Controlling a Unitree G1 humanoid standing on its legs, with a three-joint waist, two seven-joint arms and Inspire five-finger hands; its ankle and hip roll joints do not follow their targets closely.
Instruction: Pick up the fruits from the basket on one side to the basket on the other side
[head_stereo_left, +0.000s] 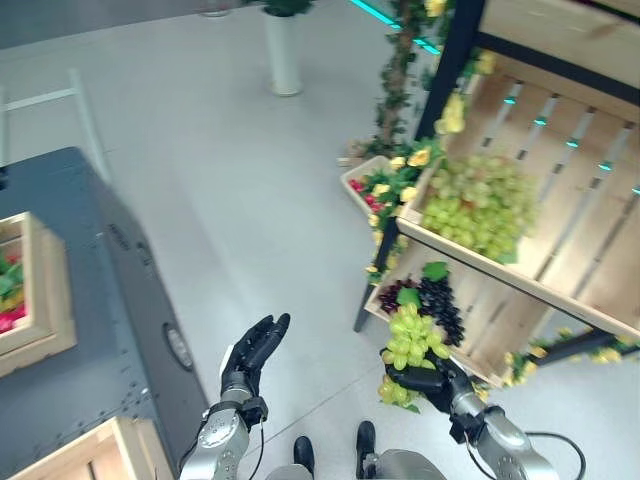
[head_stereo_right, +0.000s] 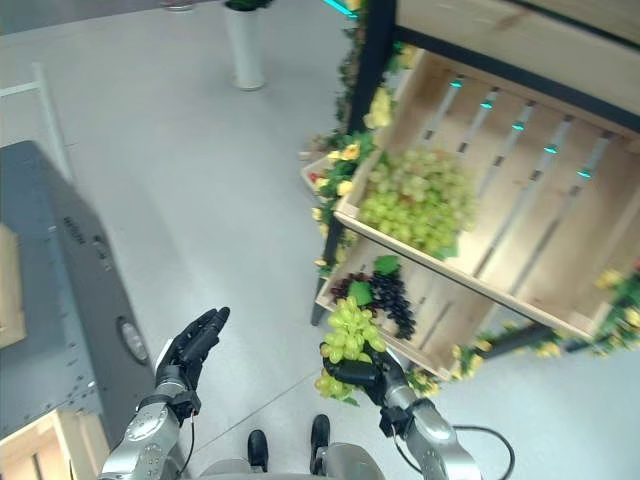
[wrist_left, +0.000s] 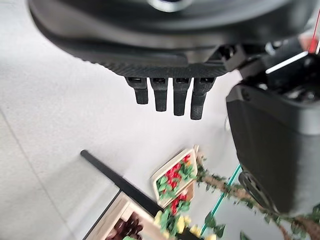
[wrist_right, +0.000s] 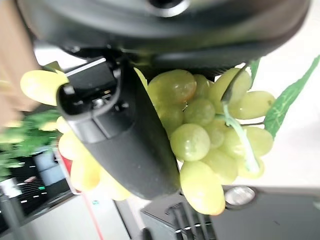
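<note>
My right hand (head_stereo_left: 432, 381) is shut on a bunch of green grapes (head_stereo_left: 410, 338) with a leaf, held above the floor in front of the lower shelf crate (head_stereo_left: 492, 330). In the right wrist view the thumb (wrist_right: 125, 137) presses across the grapes (wrist_right: 197, 135). That lower crate holds dark grapes (head_stereo_left: 441, 305). Above it, a slatted crate (head_stereo_left: 575, 215) holds a heap of green grapes (head_stereo_left: 480, 205). My left hand (head_stereo_left: 255, 352) is open, its straight fingers (wrist_left: 170, 97) holding nothing, beside a dark grey cabinet (head_stereo_left: 95, 340). On that cabinet stands a wooden crate (head_stereo_left: 50, 290) with red and green fruit.
A second wooden crate (head_stereo_left: 95, 452) sits at the cabinet's near corner. A small box of red and yellow fruit (head_stereo_left: 372, 185) lies on the floor by the black shelf post (head_stereo_left: 455, 55), which is wound with leafy vines. A tall white planter (head_stereo_left: 283, 55) stands far back.
</note>
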